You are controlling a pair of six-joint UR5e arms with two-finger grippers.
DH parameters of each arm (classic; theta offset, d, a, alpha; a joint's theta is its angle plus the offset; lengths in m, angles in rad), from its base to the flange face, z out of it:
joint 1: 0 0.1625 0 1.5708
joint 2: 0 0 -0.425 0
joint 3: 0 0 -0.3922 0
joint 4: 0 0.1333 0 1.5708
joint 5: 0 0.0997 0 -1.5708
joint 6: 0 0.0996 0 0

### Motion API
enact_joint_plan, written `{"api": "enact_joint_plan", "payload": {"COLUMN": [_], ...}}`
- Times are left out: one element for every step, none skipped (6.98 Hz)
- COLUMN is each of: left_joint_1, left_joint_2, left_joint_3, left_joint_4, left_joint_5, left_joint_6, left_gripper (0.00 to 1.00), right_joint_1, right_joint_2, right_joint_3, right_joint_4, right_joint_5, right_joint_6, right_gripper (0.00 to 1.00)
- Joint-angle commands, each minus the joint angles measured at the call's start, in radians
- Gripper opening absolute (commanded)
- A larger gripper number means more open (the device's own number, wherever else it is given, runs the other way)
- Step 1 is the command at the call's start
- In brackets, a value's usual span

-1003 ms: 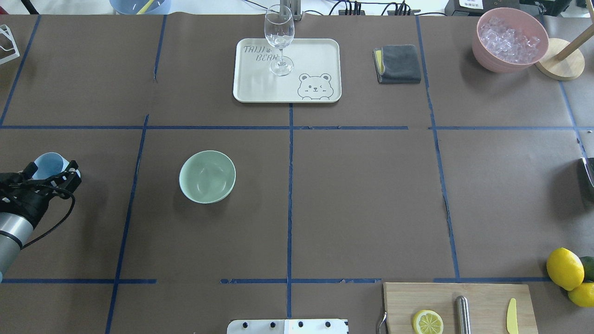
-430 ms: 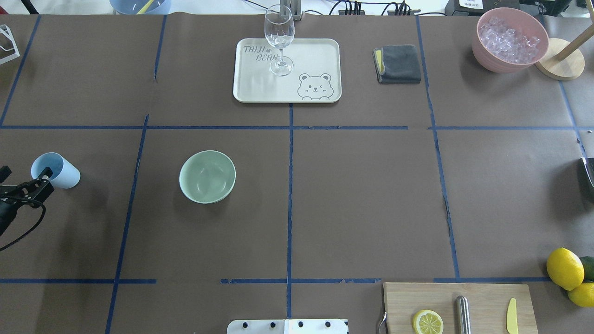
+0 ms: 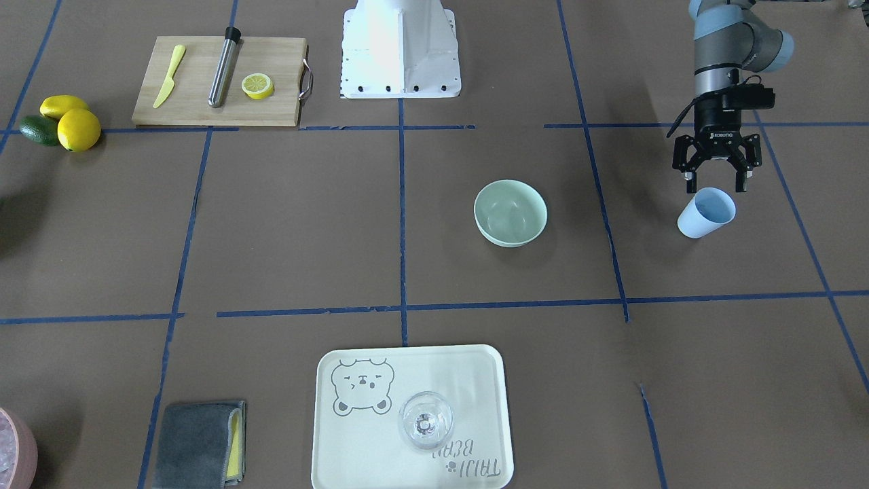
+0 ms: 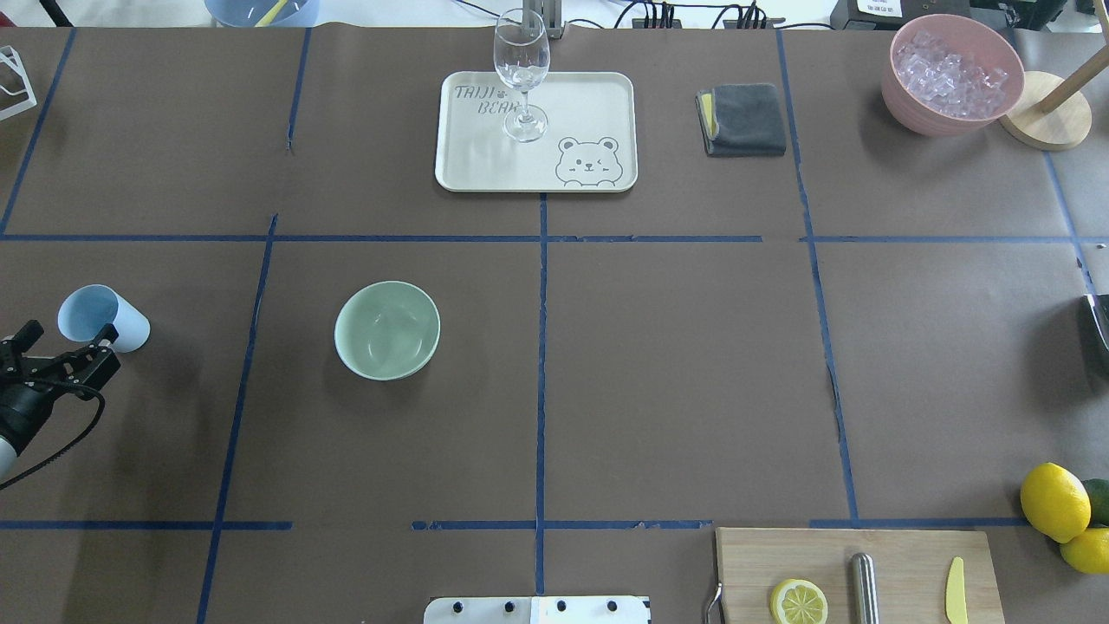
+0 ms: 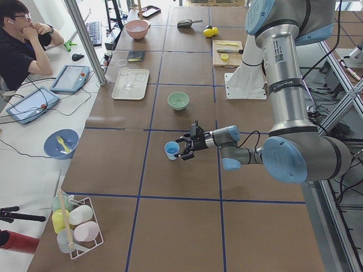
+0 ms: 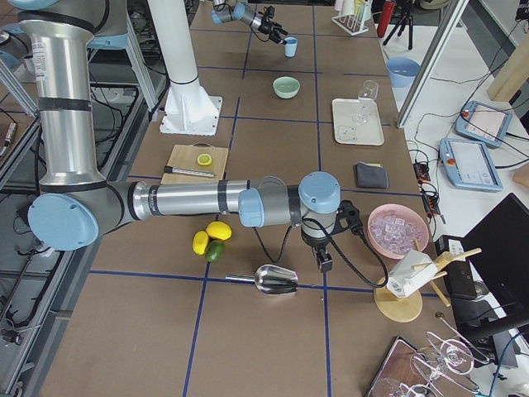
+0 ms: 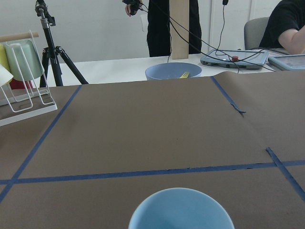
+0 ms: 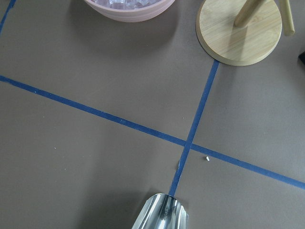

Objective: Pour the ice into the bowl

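The pale mint-green bowl (image 4: pixel 387 330) stands left of the table's middle and looks empty; it also shows in the front view (image 3: pixel 510 212). A light blue cup (image 4: pixel 102 317) stands upright near the left edge, and its rim fills the bottom of the left wrist view (image 7: pixel 181 210). No ice cubes show in the cup or the bowl. My left gripper (image 3: pixel 714 182) is open and empty, just behind the cup and apart from it. My right gripper (image 6: pixel 325 263) shows only in the right side view, and it is open and empty.
A pink container of ice (image 4: pixel 951 69) and a wooden stand (image 4: pixel 1047 111) are at the far right. A metal scoop (image 8: pixel 162 214) lies below the right wrist. A tray (image 4: pixel 598 95) bears a wine glass (image 4: pixel 522 74). A grey cloth (image 4: pixel 743 119), cutting board (image 4: pixel 901 555) and lemons (image 4: pixel 1053 501) are also there.
My left gripper was around the light blue cup a second ago. It has drawn back towards the robot's side. The cup stays standing in place.
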Motion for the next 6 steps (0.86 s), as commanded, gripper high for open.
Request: {"api": "enact_joint_plan", "payload": {"left_joint_1": [0.014,0.014,0.014,0.014,0.013,0.001], "left_joint_2": [-0.018,-0.024,-0.05,-0.079,-0.093,-0.093], "left_joint_3": [0.032,0.039,0.049,0.09,0.107,0.107], "left_joint_4": [-0.006,-0.007,-0.007,-0.01,-0.022,-0.022], "left_joint_5": [0.014,0.012,0.009,0.006,0.003,-0.002], "left_joint_6": [-0.002,-0.001,0.001,0.004,0.005,0.007], "left_gripper": [0.99,0.99,0.99,0.99,0.99,0.98], "right_joint_1": [0.0,0.0,0.0,0.0,0.0,0.0], "right_joint_2": [0.0,0.0,0.0,0.0,0.0,0.0], "right_joint_3": [0.0,0.0,0.0,0.0,0.0,0.0], "right_joint_4": [0.0,0.0,0.0,0.0,0.0,0.0], "right_joint_5": [0.0,0.0,0.0,0.0,0.0,0.0], "right_joint_6": [0.0,0.0,0.0,0.0,0.0,0.0], "right_gripper": [1.0,1.0,1.0,1.0,1.0,1.0]}}
